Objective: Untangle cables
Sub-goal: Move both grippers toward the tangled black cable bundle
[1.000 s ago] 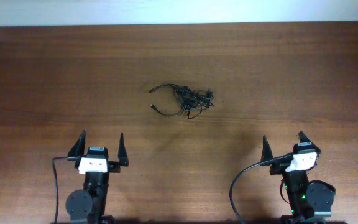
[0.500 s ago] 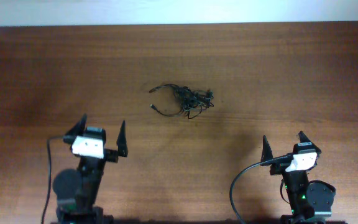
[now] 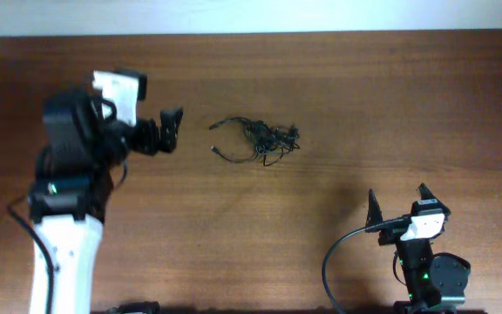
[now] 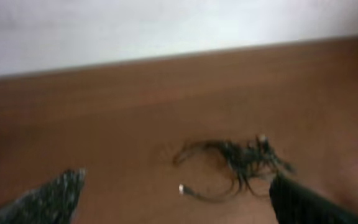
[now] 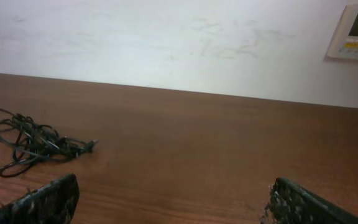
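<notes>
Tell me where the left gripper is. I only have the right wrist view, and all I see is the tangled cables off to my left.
Observer: The left gripper hangs to the robot's left of the cables, pointing at them but not touching them.
Operator: Is it open?
Observer: Yes. Its jaws stand wide apart with nothing between them.
Operator: Is there a loose end on that side?
Observer: Yes. One strand curves out of the clump toward that gripper and finishes in a small plug end.
</notes>
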### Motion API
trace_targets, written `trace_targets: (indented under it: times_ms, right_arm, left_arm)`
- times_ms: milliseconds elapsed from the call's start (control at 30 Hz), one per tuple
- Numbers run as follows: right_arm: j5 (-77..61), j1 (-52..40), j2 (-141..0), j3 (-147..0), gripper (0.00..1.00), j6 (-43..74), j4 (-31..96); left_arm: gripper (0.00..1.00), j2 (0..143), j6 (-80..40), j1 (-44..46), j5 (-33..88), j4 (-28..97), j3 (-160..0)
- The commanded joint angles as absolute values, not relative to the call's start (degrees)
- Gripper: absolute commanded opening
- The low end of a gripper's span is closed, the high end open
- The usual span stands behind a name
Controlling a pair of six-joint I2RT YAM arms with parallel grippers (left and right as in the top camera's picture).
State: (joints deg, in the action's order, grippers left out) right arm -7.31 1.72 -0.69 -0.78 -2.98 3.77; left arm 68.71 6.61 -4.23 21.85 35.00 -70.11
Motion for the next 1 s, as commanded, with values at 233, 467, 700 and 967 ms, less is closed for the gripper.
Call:
trace_targets:
  times_ms: [233,467,700,967]
  right_arm:
    - [-7.05,1.96,-0.19,-0.32,0.99,-2.57,3.57]
    - [-23.53,1.89,-0.21,-0.43,0.99,1.04,1.37]
    - [-26.39,1.89,-7.49,-11.42,0.99,8.45,11.07]
    - [-34.09,1.89,-39.55,-46.50,0.99,8.45,34.89]
  left_arm:
    - [0.99,81.54,12.05,-4.12,23.18,49.63,-86.50]
    - [0.99,81.80,12.10,-4.12,25.65,49.56,-86.50]
    - [1.00,82.37,12.03,-4.12,25.28,48.49,-86.50]
    - [0.91,82.72,1.87,-4.10,20.32,49.17,-86.50]
